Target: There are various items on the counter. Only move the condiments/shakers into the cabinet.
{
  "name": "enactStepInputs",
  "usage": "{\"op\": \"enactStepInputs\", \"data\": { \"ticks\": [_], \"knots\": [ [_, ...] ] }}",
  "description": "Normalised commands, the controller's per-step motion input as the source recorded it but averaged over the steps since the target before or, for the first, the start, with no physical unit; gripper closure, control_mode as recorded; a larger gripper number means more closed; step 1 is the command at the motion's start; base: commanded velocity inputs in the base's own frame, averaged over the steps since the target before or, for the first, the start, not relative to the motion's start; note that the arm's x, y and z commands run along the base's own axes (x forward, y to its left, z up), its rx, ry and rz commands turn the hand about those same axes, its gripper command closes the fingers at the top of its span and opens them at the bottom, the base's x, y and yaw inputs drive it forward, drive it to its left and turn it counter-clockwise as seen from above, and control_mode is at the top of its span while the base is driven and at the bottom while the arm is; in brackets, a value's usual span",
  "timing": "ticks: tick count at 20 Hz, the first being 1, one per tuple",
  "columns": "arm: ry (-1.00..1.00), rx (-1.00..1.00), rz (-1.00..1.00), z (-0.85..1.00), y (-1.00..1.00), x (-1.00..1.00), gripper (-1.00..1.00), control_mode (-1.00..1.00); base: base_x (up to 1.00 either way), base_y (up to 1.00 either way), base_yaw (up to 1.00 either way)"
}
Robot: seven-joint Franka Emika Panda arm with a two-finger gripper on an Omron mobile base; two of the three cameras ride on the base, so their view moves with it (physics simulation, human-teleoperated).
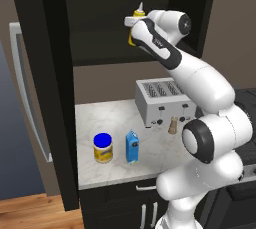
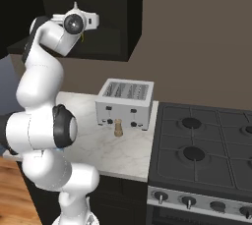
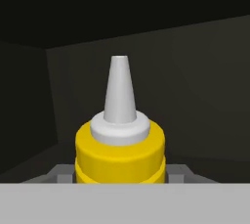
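My gripper (image 3: 119, 174) is shut on the yellow squeeze bottle (image 3: 119, 149), whose white nozzle points up against the cabinet's dark inside (image 3: 195, 96). In the left base view the bottle (image 1: 138, 11) shows above the hand (image 1: 134, 27), inside the open wall cabinet (image 1: 100, 23). The arm hides whether its base touches the shelf. The right base view has the nozzle (image 2: 75, 6) just above the hand. On the marble counter (image 1: 100, 118) stand the tan shaker (image 1: 173, 125) (image 2: 118, 127), by the toaster's front, and the blue-lidded jar (image 1: 103, 148).
A silver toaster (image 1: 162, 100) (image 2: 125, 103) sits at the back of the counter. A small blue carton (image 1: 131, 147) stands right of the jar. A dark stove (image 2: 206, 140) adjoins the counter on the right. A tall dark panel (image 1: 47, 98) rises at the counter's left end.
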Motion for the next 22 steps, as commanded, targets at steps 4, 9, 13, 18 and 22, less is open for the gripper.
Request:
{"op": "enactStepInputs", "data": {
  "ticks": [4,9,13,18,22],
  "knots": [
    [0.06,-0.03,-0.01,-0.38,0.0,0.3,1.0,-1.0,0.0,0.0,0.0],
    [0.05,-0.04,0.0,-0.35,0.0,0.08,1.0,-1.0,0.0,0.0,0.0],
    [0.0,-0.01,0.0,-0.02,0.0,0.0,-1.0,-1.0,0.0,0.0,0.0],
    [0.0,0.0,0.0,0.0,0.0,0.0,-1.0,-1.0,0.0,0.0,0.0],
    [0.0,0.0,0.0,0.0,0.0,-0.12,-1.0,-1.0,0.0,0.0,0.0]
  ]
}}
